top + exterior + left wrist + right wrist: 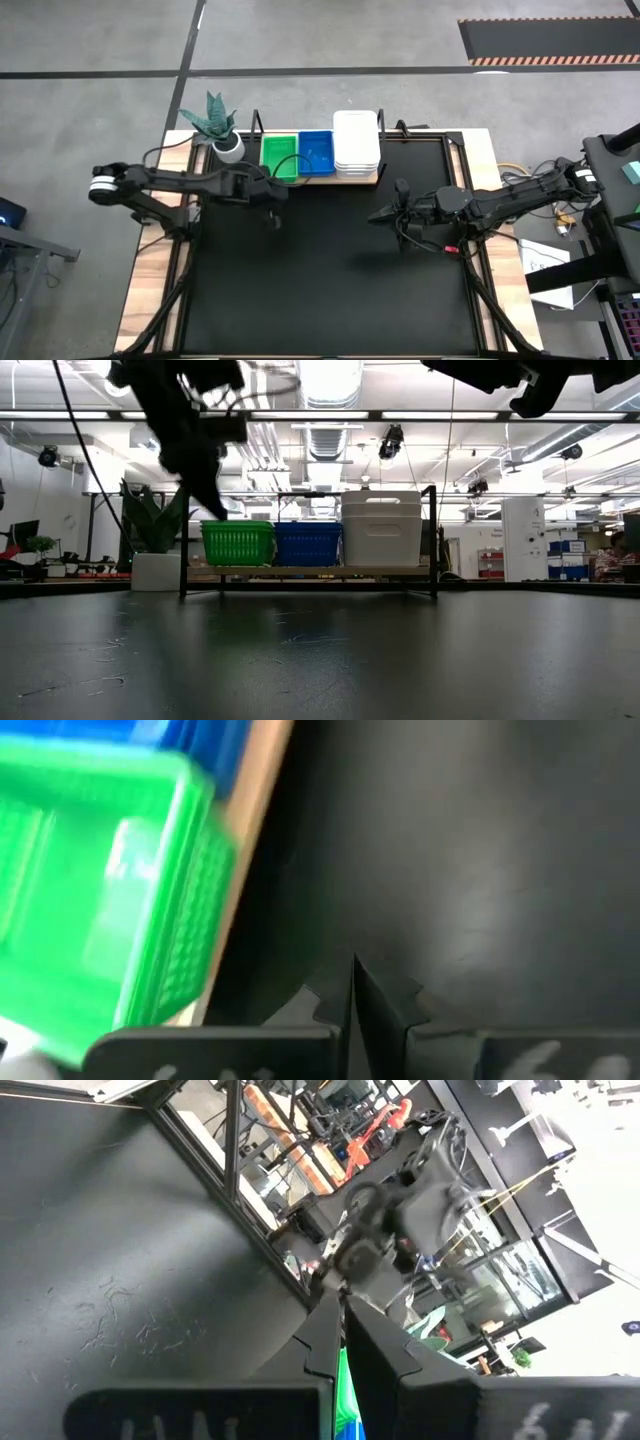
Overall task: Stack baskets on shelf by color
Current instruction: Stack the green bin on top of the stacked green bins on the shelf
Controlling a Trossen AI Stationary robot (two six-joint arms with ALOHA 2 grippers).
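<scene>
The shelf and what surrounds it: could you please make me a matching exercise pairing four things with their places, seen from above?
Things:
1. green baskets
2. blue baskets
3. white baskets
4. potted plant

Places:
A. middle of the shelf
B. on the table, off the shelf's left end
C. right end of the shelf
D. left end of the shelf

Pairs: 1-D, 2-A, 3-C, 4-B

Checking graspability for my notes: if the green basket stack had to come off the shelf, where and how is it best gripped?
Probably the front rim of the green basket stack, jaws coming from above on the open table side. Its rim is thin and exposed there; the blue basket stack crowds one side, the plant pot stands near the other.
</scene>
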